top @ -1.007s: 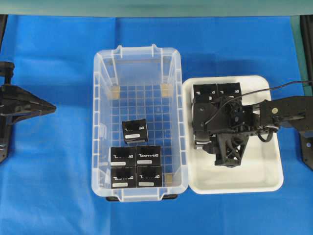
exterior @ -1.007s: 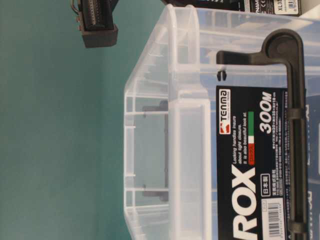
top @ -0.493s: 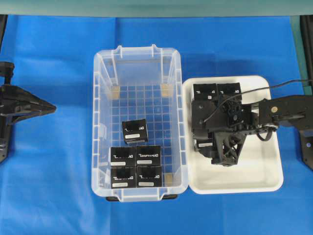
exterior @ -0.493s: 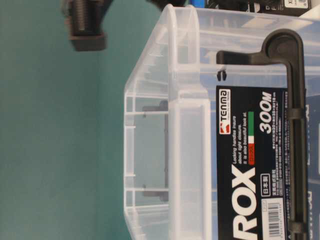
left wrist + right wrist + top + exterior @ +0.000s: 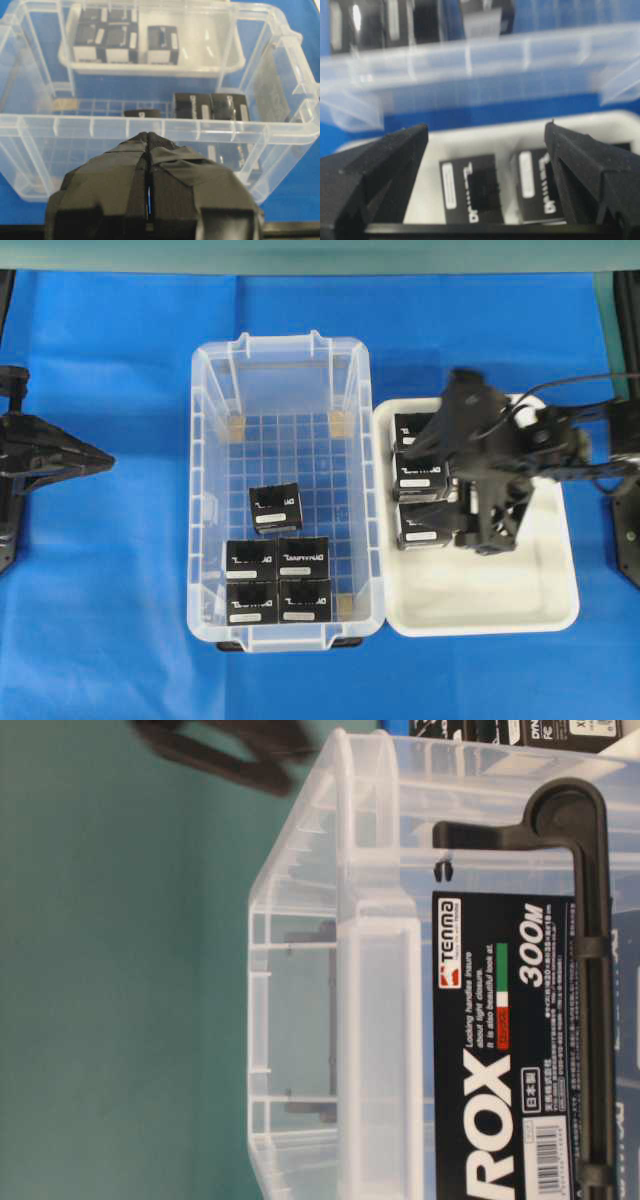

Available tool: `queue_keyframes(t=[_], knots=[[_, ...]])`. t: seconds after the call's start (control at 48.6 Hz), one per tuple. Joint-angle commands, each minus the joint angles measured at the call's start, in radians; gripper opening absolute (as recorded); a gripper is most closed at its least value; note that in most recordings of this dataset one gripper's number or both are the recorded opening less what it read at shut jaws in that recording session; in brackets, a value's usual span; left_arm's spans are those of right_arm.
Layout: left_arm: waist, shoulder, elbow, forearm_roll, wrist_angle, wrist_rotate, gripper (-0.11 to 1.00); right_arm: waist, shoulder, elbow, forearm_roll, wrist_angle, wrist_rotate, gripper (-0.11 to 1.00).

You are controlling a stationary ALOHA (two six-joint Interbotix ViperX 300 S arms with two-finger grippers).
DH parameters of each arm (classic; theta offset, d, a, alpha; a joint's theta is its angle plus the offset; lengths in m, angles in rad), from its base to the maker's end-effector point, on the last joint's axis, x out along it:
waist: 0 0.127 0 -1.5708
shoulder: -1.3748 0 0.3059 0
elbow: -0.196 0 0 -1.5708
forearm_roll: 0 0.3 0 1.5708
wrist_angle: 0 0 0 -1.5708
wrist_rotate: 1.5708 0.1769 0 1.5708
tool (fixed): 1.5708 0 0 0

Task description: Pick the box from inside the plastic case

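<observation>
The clear plastic case (image 5: pixel 212 490) stands mid-table on the blue cloth. Several black boxes lie on its floor: one alone (image 5: pixel 275 508) and a block of four (image 5: pixel 278 580) at the near end. My right gripper (image 5: pixel 452 480) hangs open and empty above the white tray (image 5: pixel 500 600). Between its fingers in the right wrist view (image 5: pixel 485 132) lie two boxes (image 5: pixel 470 187) in the tray. My left gripper (image 5: pixel 95 456) is shut and empty, left of the case and outside it. It also shows in the left wrist view (image 5: pixel 148 136), facing the case wall (image 5: pixel 90 127).
The tray holds several more boxes (image 5: pixel 420 477) along its case-side edge; others are hidden under the right arm. The table-level view shows the case's labelled wall (image 5: pixel 370 970) and a blurred dark part of the right arm (image 5: pixel 230 750) at the top.
My right gripper has risen and swung up and back over the tray. The box it stood low over now lies uncovered in the tray. The left arm has not moved.
</observation>
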Motion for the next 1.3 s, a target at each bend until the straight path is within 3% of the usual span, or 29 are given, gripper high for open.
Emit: queue_keyframes(t=[0.0,0.37,0.596,0.925,1.275], knots=[[0.002,0.003,-0.031,0.002,-0.005,-0.002,-0.07,-0.008,-0.054,-0.012,-0.003,-0.008,-0.005,0.95],[0.002,-0.017,-0.034,0.002,-0.005,-0.002,-0.07,-0.014,-0.249,0.029,-0.006,-0.038,-0.031,0.95],[0.002,-0.017,-0.034,0.002,-0.005,-0.002,-0.07,-0.014,-0.399,0.077,-0.008,-0.118,-0.034,0.95],[0.002,-0.017,-0.034,0.002,-0.005,-0.002,-0.07,-0.014,-0.615,0.126,-0.008,-0.106,-0.032,0.95],[0.0,-0.012,-0.032,0.003,-0.005,-0.002,-0.07,-0.021,-0.713,0.175,-0.008,-0.089,-0.026,0.94]])
